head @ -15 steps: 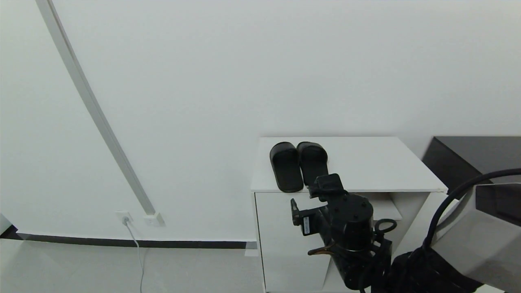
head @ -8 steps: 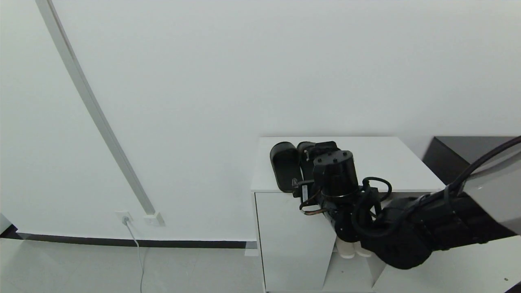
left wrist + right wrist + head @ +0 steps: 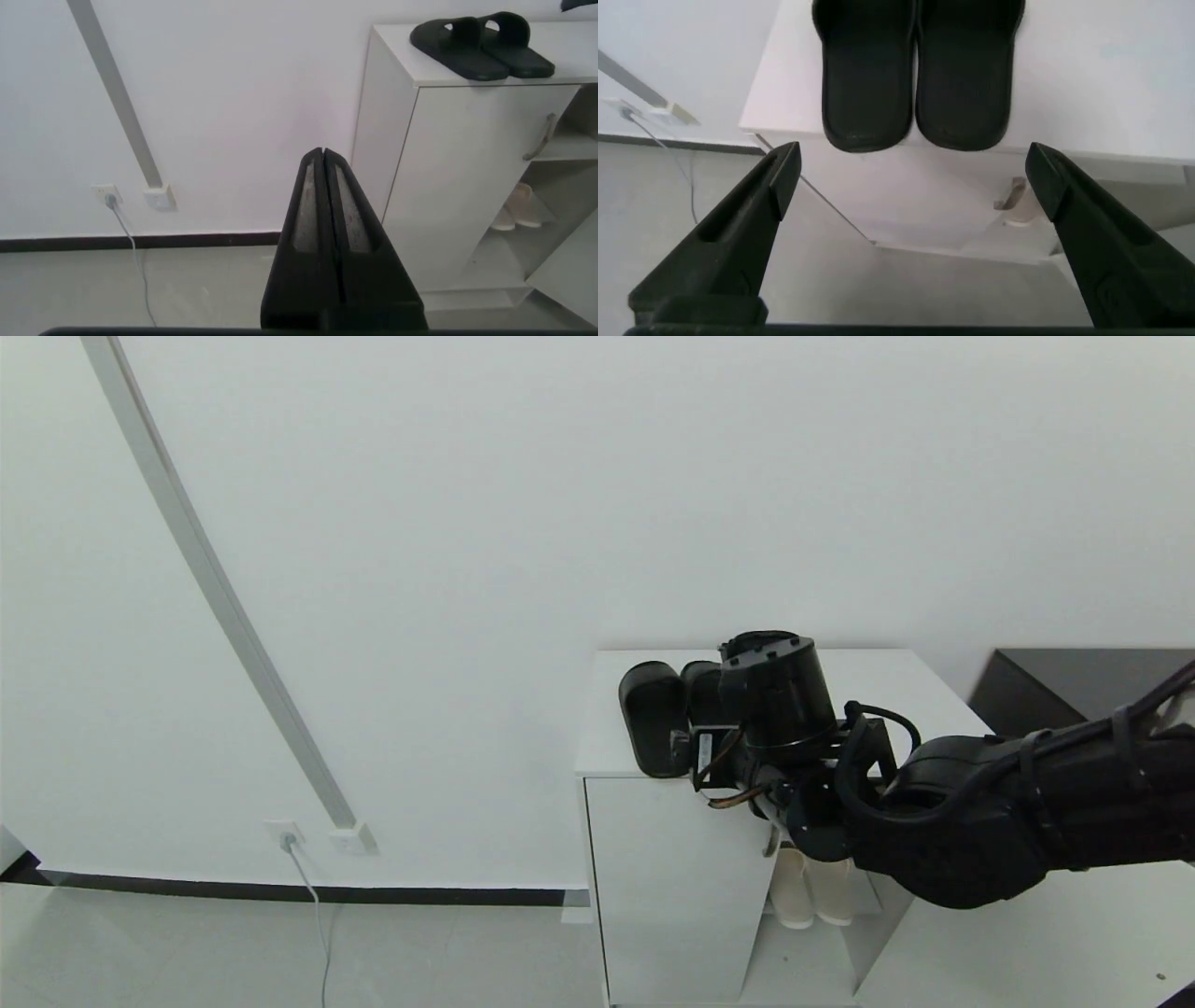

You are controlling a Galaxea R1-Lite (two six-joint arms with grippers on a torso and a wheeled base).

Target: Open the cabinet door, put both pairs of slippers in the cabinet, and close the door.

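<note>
the right gripper is held out forward, jaws spread wide; the left gripper has its jaws pressed together.

The black slippers are seen to be of matt, rubbery material, and the white cabinet is finished smooth.

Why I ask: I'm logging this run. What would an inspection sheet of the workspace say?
Surface: white cabinet, right side open.
Job's things: black slippers on top by the front edge; pale slippers on a shelf inside.
Clutter: nothing seen.
Grippers: right gripper open before the black slippers; left gripper shut, away from the cabinet.
Cables: white cord from a wall socket.
Surroundings: white wall, slanted strip, dark furniture.
</note>
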